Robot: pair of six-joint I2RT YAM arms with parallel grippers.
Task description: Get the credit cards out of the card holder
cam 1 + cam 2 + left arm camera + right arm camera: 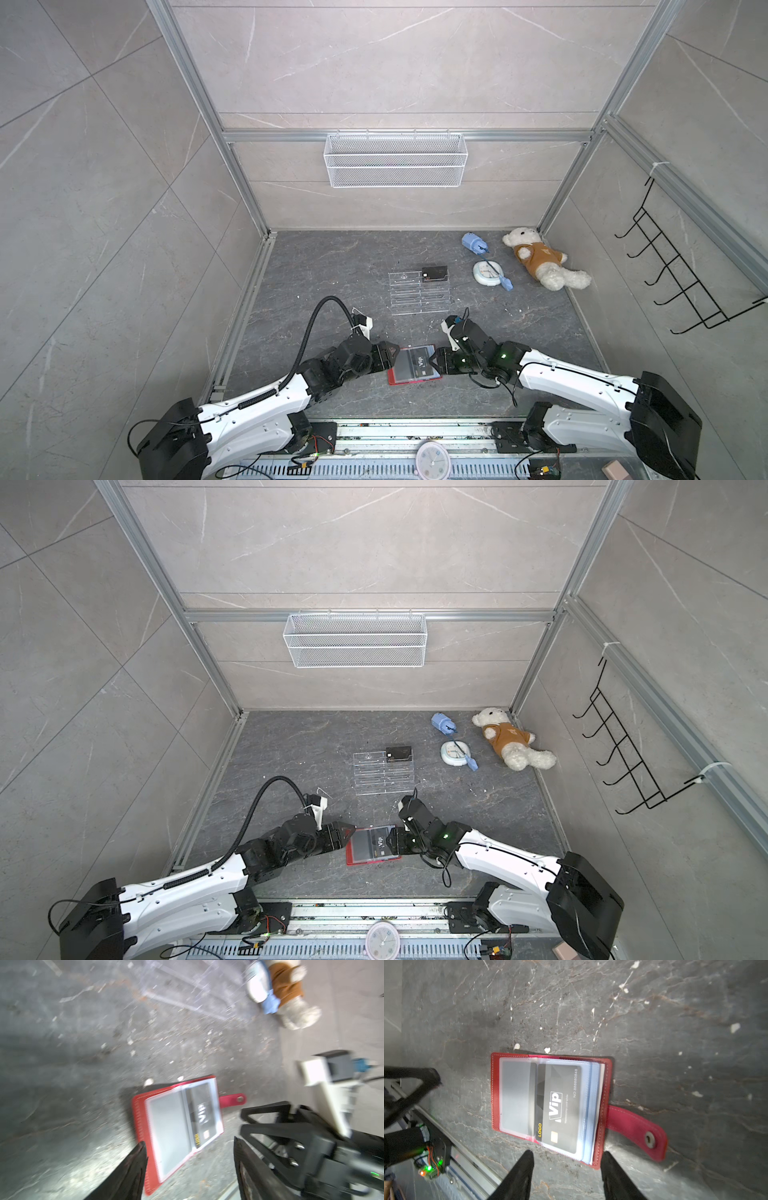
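Left end effector (190, 1144): low over bench (332, 270), near-centre. Fingers spread w/ a clear gap, pinching nothing. Tips sit right by left edge of card holder (495, 1093).

Card holder: red, lies open & flat on bench, near-centre, btwn the two end effectors. Left page = clear sleeve (517, 1095), looks empty. Right page = Vip card (560, 1105), black, inside its sleeve, on top of a stack of pale blue sleeves (592, 1105). Card reads "Vip" in white and "LOGO" in yellow, then "NO" + a row of digits, mostly 8s, not fully legible. Small gold chip by one corner. Red snap tab (637, 1128) sticks out flat from cover edge on the Vip side, metal stud showing.

Right end effector (568, 1153): at holder's right edge, fingers parted, tips either side of the sleeve stack's edge. Can't tell if they touch it.

Far of holder: clear acrylic stand (419, 297) w/ second black card (434, 273) in its far-right slot, print too small to read. Further right: round white dial (485, 272), then teddy bear (540, 262) in brown top, far-right corner.
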